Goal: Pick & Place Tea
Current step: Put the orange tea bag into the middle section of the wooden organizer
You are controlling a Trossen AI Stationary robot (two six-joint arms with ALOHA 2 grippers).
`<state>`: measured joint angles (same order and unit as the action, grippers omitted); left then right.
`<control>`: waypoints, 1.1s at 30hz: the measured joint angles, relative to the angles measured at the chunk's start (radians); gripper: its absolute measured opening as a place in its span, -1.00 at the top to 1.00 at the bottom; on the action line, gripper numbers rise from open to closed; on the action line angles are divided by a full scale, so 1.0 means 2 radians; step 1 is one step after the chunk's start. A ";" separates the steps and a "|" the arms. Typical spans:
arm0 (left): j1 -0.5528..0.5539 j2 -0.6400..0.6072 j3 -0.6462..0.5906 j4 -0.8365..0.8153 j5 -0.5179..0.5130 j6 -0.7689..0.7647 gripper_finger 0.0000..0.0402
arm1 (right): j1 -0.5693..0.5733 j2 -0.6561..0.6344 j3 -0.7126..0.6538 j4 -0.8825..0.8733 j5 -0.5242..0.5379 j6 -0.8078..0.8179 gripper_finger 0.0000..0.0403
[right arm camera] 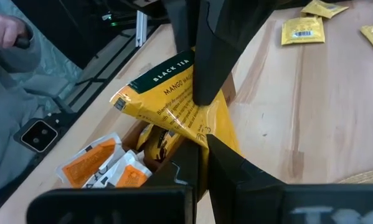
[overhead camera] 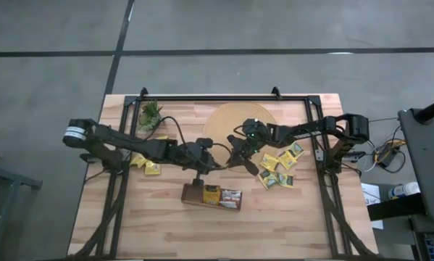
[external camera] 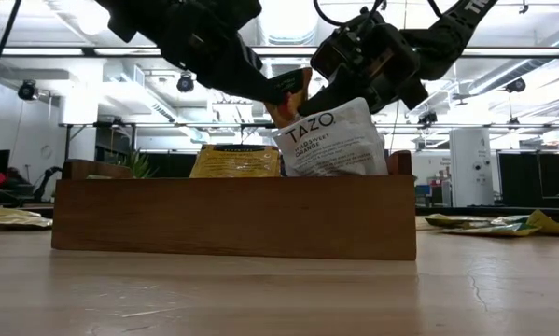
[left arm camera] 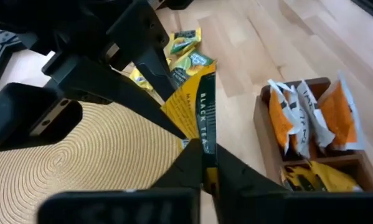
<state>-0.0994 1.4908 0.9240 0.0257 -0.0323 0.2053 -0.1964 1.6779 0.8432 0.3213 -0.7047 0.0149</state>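
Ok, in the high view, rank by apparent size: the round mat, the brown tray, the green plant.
1. Round mat, partly covered by the right arm.
2. Brown tray.
3. Green plant.

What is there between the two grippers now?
A yellow tea sachet, pinched by both the left gripper and right gripper; both wrist views show it.

Light wood-plank table (overhead camera: 130, 225) carried: round woven mat (overhead camera: 224, 119) at the far edge, small green plant (overhead camera: 151, 114) far left, brown tray (overhead camera: 193, 196) near centre, loose tea sachets (overhead camera: 278, 170) right, a few more sachets (overhead camera: 148, 165) left.
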 joint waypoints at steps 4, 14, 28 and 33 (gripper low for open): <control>0.000 0.000 0.001 -0.001 0.003 0.002 0.99 | 0.000 0.000 0.000 -0.002 -0.001 -0.016 0.94; -0.002 -0.019 0.003 -0.045 0.017 -0.024 1.00 | -0.003 -0.001 -0.001 -0.003 0.000 -0.035 0.71; -0.064 -0.021 0.052 -0.140 0.066 -0.108 1.00 | -0.045 -0.047 0.000 -0.017 0.005 0.037 0.27; -0.077 -0.019 0.070 -0.190 0.097 -0.160 1.00 | -0.051 -0.061 0.000 -0.017 0.006 0.048 0.28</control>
<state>-0.2543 1.4525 1.0650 -0.3549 0.1622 -0.1153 -0.2981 1.5564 0.8429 0.2863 -0.6930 0.1114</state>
